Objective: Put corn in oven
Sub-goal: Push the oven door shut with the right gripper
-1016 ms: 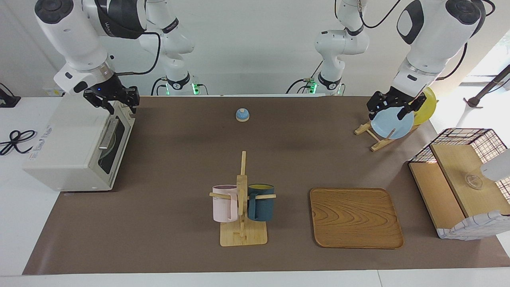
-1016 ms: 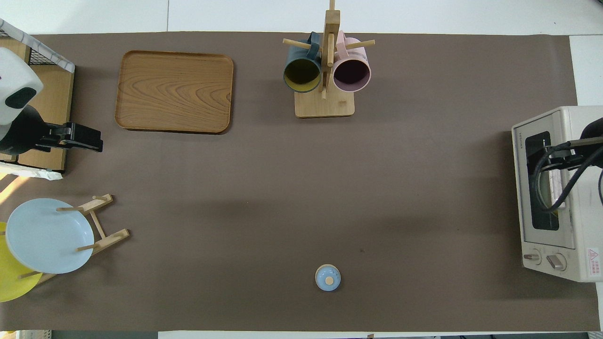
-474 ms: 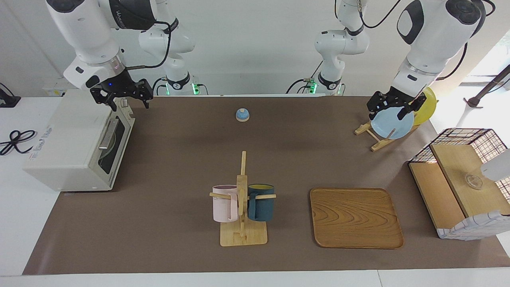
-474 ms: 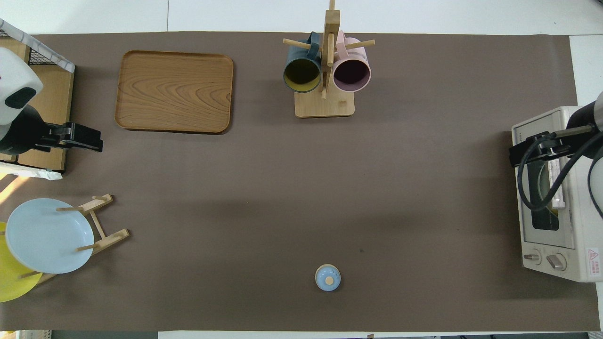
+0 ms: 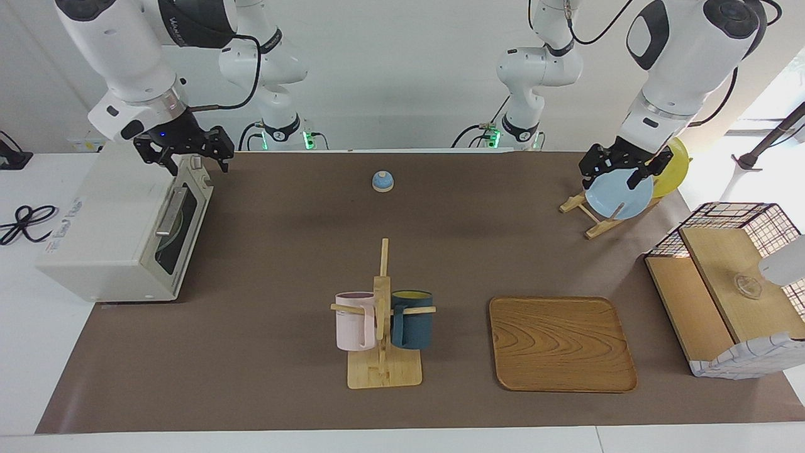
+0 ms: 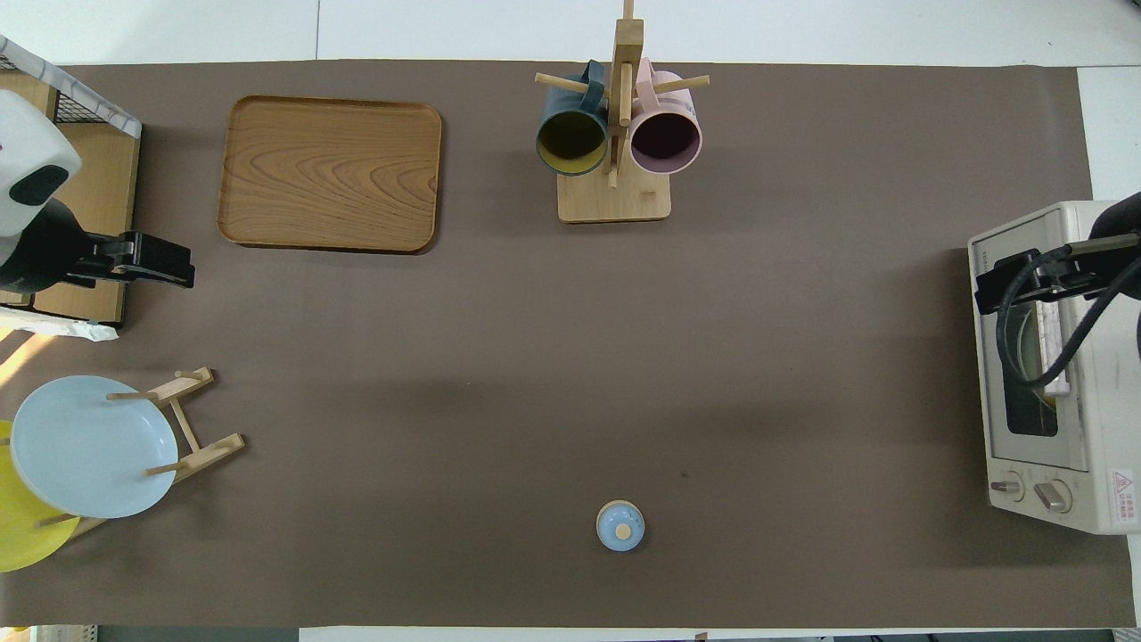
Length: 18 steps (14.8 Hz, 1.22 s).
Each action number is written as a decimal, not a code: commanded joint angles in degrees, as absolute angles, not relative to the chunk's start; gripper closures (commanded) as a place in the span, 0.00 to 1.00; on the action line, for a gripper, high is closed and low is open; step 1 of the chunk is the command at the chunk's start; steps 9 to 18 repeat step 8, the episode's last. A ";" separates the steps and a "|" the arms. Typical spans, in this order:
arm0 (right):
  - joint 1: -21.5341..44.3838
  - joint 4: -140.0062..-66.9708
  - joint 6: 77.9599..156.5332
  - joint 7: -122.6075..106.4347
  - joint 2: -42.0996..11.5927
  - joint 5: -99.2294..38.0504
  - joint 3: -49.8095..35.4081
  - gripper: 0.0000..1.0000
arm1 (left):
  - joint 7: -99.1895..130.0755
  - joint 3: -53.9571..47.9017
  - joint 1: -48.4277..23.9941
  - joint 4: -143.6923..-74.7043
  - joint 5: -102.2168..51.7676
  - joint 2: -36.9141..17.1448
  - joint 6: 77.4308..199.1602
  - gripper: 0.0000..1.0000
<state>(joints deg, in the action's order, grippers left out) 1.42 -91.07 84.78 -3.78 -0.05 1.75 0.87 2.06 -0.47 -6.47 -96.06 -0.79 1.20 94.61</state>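
The off-white oven [image 5: 107,226] stands at the right arm's end of the table, its dark glass door shut; it also shows in the overhead view [image 6: 1101,357]. A pale yellowish shape shows through the glass [image 6: 1032,357]; I cannot tell whether it is the corn. No corn lies in the open. My right gripper [image 5: 185,156] is open and empty, in the air just above the oven's top front edge. My left gripper [image 5: 619,171] is open and empty, waiting in the air beside the plate rack.
A blue plate [image 5: 619,198] and a yellow plate [image 5: 676,163] stand in a wooden rack. A small blue knobbed lid [image 5: 382,181], a mug rack [image 5: 382,314] with two mugs, a wooden tray [image 5: 560,343] and a wire-and-wood basket [image 5: 729,283] are on the table.
My right gripper has lifted off the top of the oven door and moved a little toward the table's middle. The door stays shut. The left arm has not moved.
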 commanded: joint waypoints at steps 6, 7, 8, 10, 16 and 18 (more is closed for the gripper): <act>2.11 -86.84 83.93 -2.46 -2.20 0.09 3.34 0.00 | 1.76 -0.09 -6.86 -95.62 -0.44 1.58 93.52 0.00; 2.20 -86.84 84.20 -2.46 -2.11 0.17 3.34 0.00 | 1.76 -0.09 -6.86 -95.62 -0.53 1.58 93.52 0.00; 2.20 -86.84 84.20 -2.46 -2.11 0.18 3.34 0.00 | 1.76 -0.09 -6.86 -95.62 -0.44 1.58 93.52 0.00; 2.20 -86.84 84.20 -2.46 -2.11 0.18 3.34 0.00 | 1.76 -0.09 -6.86 -95.62 -0.44 1.58 93.52 0.00; 2.20 -86.84 84.20 -2.46 -2.11 0.18 3.34 0.00 | 1.76 -0.09 -6.86 -95.62 -0.44 1.58 93.52 0.00; 2.20 -86.84 84.20 -2.46 -2.11 0.18 3.34 0.00 | 1.76 -0.09 -6.86 -95.62 -0.44 1.58 93.52 0.00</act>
